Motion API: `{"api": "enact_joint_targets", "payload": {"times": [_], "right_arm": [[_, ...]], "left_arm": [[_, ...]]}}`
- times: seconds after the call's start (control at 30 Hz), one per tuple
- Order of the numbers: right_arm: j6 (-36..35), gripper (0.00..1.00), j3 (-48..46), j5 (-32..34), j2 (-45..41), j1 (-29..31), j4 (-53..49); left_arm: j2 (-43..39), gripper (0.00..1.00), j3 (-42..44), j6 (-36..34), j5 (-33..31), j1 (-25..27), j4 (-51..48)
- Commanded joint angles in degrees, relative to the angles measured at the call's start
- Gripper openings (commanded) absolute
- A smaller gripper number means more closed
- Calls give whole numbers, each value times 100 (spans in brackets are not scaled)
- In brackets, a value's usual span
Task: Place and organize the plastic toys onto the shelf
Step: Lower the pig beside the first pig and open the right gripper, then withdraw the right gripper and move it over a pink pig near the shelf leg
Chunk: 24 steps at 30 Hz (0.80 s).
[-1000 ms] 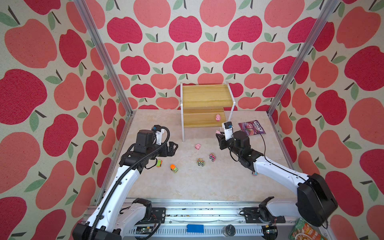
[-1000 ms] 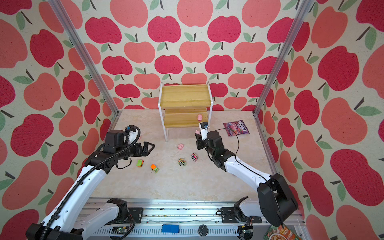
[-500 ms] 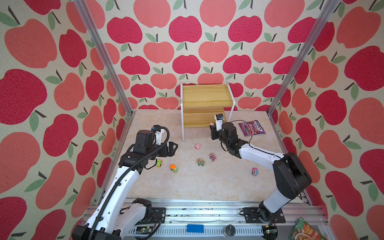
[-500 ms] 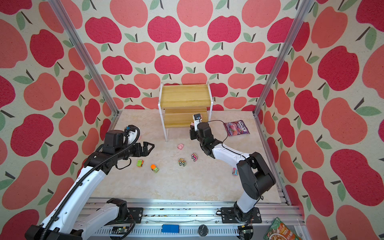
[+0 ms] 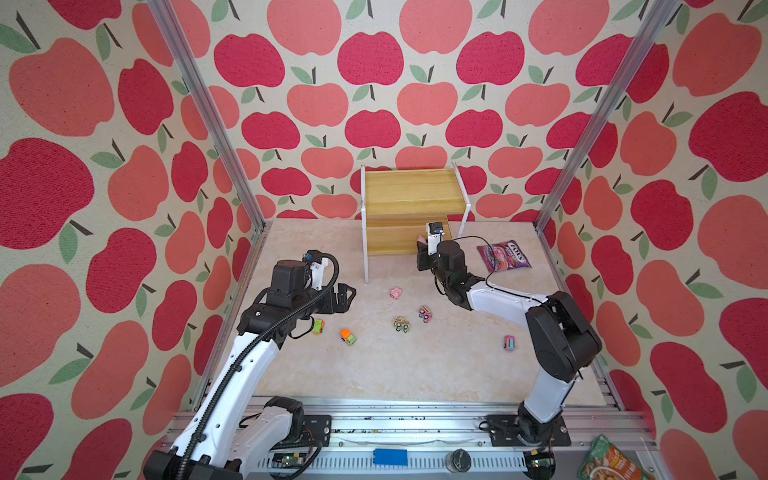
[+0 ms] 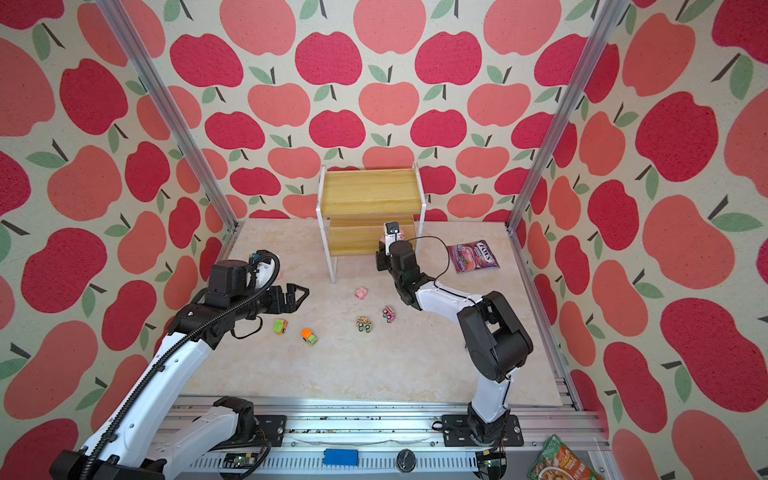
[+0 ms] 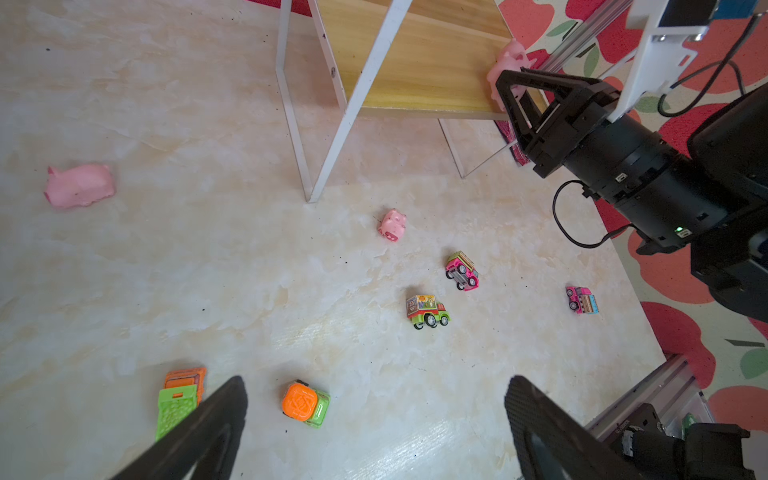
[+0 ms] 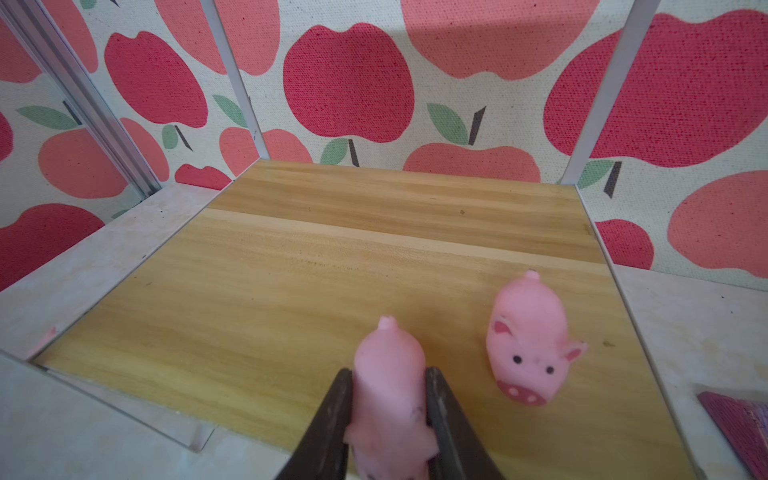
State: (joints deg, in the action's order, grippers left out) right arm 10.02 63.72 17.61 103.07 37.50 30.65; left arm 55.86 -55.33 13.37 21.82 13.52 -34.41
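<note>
In both top views: right gripper [image 5: 423,254] out at the front of the shelf [image 5: 411,195], closed narrow on a pig [image 5: 422,240], apparently to set it on the lower board. Left gripper [image 5: 347,293] spread wide and empty above the tabletop [image 5: 415,374], probably kept clear of the other arm's reach. Scattered on the tabletop, well apart: a loose pig [image 5: 396,293], green car [image 5: 318,326], orange car [image 5: 348,337], striped car [image 5: 401,323], pink car [image 5: 424,314] and, near the right arm, a second pink car [image 5: 509,343]. Purple bag [image 5: 503,256] beside the shelf, no part of the job.

From the left wrist: looks over the tabletop between wide-set fingers [image 7: 199,428], nothing between them. Shows the right gripper [image 7: 519,95] up against the lower board's corner, pig [image 7: 509,62] level with the board, likely so that it lands on its feet rather than drops. Far pig [image 7: 79,185] alone on the tabletop left of the shelf legs, well apart from the cars.

From the right wrist: jaws pinching the pig [image 8: 388,365] by its flanks, tail toward the back of the shelf [image 8: 291,282], body over the board's front edge; touching the wood or just above it, cannot tell. Just beside it, not touching, a shelf pig [image 8: 525,345] standing on the same board, snout toward the camera. Looks like a side-by-side row in the making, hence the close placing. Rest of the board bare, upper board too. Not yet released; by this count seven toys left on the tabletop after that
</note>
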Motion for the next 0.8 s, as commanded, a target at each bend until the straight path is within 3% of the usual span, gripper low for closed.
{"api": "enact_joint_targets", "payload": {"times": [0.0, 0.27, 0.57, 0.77], "right_arm": [[-114, 33, 215, 291, 166, 27, 330], [-289, 37, 420, 368, 406, 43, 318], [-448, 68, 148, 255, -83, 204, 93], [-503, 76, -542, 136, -707, 442, 90]], "left_arm": [[-74, 99, 64, -67, 59, 2, 31], [-84, 99, 58, -62, 56, -2, 31], [-68, 99, 59, -88, -24, -29, 1], [-28, 99, 58, -72, -236, -114, -39]]}}
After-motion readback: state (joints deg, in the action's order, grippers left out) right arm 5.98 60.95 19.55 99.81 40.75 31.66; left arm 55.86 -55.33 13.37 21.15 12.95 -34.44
